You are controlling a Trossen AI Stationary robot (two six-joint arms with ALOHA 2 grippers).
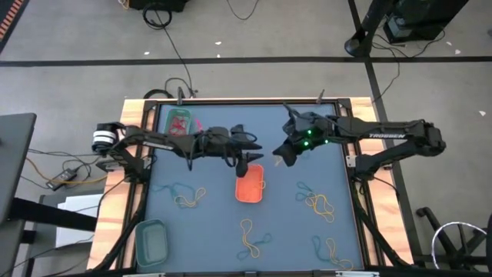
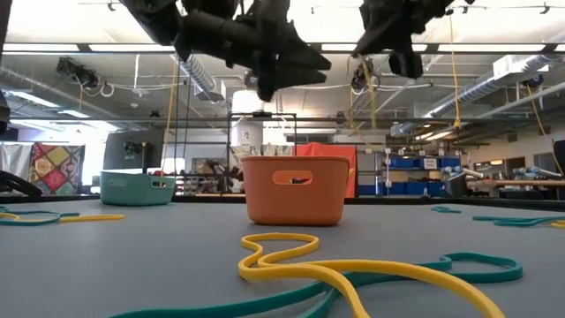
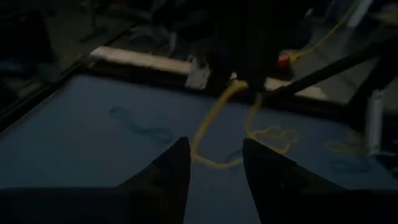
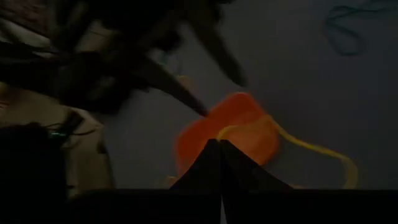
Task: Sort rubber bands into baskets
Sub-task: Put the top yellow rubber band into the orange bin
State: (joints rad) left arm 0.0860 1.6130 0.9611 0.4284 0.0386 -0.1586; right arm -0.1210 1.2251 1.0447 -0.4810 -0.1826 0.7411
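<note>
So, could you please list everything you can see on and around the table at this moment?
table: one, grey-blue top with wooden edges.
green basket: one, bright green, top-left corner in the high view, red-pink bands inside.
orange basket: one, orange, table centre.
teal basket: one, dull teal, bottom-left corner in the high view.
loose rubber bands: several, yellow and teal, in five places on the table.
held rubber band: one, yellow, hanging near the orange basket.
black cables: a few, on the floor beyond the table.
left hand: open, in the air near the orange basket.
right hand: shut on the held rubber band.
</note>
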